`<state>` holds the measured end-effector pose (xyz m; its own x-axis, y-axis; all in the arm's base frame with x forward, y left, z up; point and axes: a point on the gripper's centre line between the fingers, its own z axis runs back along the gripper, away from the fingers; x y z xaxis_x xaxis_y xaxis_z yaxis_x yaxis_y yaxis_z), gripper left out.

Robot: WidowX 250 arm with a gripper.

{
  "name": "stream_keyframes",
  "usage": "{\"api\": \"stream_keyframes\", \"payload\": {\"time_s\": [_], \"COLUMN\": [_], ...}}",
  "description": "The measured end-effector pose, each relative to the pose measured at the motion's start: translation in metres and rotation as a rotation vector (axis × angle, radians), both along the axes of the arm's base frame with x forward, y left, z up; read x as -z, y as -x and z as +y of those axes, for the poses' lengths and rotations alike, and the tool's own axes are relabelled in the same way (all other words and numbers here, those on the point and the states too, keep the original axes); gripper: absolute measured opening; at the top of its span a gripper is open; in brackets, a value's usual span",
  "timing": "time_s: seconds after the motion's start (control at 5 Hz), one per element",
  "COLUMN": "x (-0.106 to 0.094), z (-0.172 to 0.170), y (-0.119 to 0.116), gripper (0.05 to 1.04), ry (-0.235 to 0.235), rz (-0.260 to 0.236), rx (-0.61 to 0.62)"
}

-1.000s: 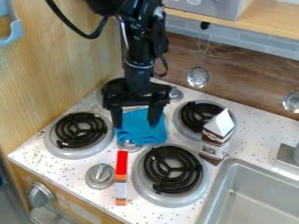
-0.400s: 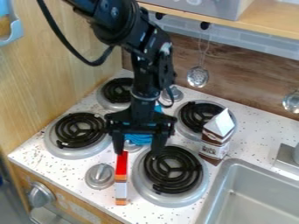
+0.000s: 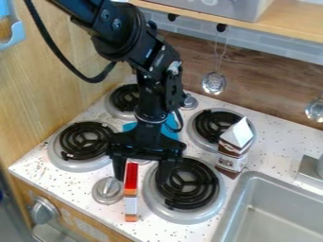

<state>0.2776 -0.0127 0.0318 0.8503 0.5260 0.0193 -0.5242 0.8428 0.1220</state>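
You have a slim box (image 3: pixel 131 196) in red, orange and white lying on the speckled counter (image 3: pixel 274 137), below the centre of the frame. Your gripper (image 3: pixel 140 178) stands wide, its fingers on either side of the box's red end. A silver knob (image 3: pixel 107 190) sits just left of the box, a black coil burner (image 3: pixel 189 186) to its right. Your blue cloth (image 3: pixel 170 130) shows behind the gripper. Right of centre stands a brown-and-white carton (image 3: pixel 232 150) with a printed label; the sink (image 3: pixel 271 222) fills the lower right. Wood panelling (image 3: pixel 56 85) lines the left, and a skimmer (image 3: pixel 213 83) hangs at upper right.
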Motion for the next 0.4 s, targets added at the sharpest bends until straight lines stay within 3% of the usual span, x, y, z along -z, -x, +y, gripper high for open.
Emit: {"api": "stream_keyframes", "payload": {"time_s": [0.4], "x": [0.0093], "z": [0.0105], "y": [0.0166], "gripper": [1.0], "ry": [-0.018], "rz": [0.011], "rx": [0.02]}}
